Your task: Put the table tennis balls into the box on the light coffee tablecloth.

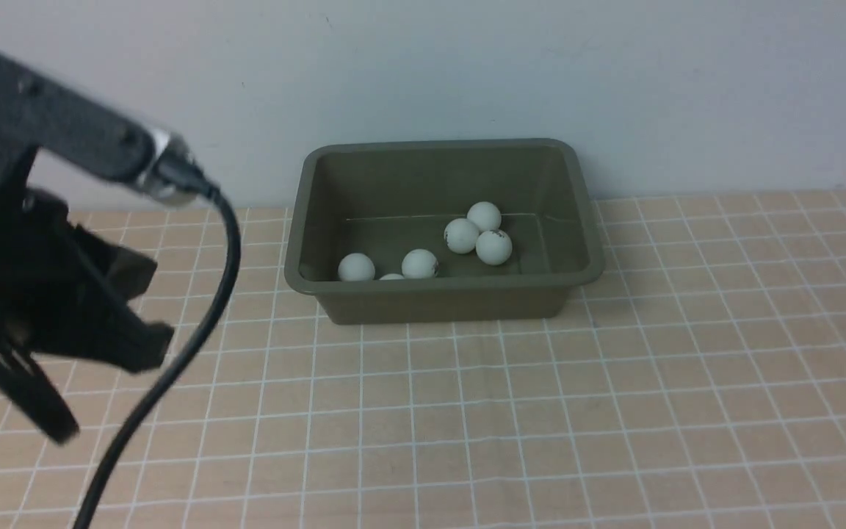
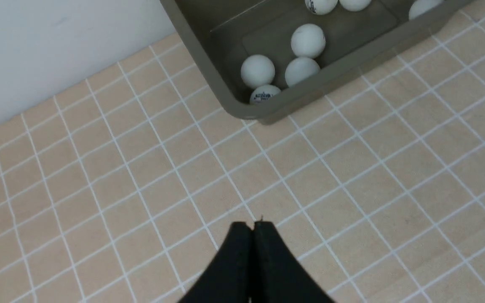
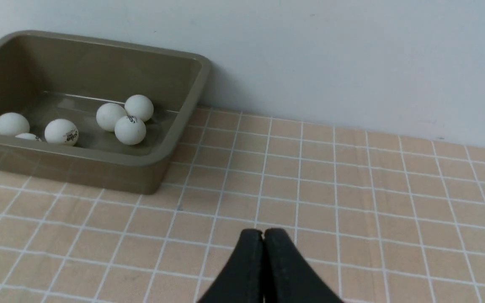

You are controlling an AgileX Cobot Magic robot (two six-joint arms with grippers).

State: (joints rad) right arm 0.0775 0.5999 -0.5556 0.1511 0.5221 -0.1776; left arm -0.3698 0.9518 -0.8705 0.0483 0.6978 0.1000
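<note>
One olive-green box (image 1: 443, 297) on the light coffee tablecloth (image 1: 614, 411), against the wall. Table tennis balls (image 1: 493, 247): six visible from the front, all inside the box. Left gripper (image 2: 253, 227) and right gripper (image 3: 263, 235): both closed, empty, above bare cloth.

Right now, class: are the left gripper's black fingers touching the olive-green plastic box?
Apart. The left wrist view shows the left gripper, fingers pressed together, over bare checked peach-tan tablecloth, with several grid squares between it and the olive-green plastic box.
</note>
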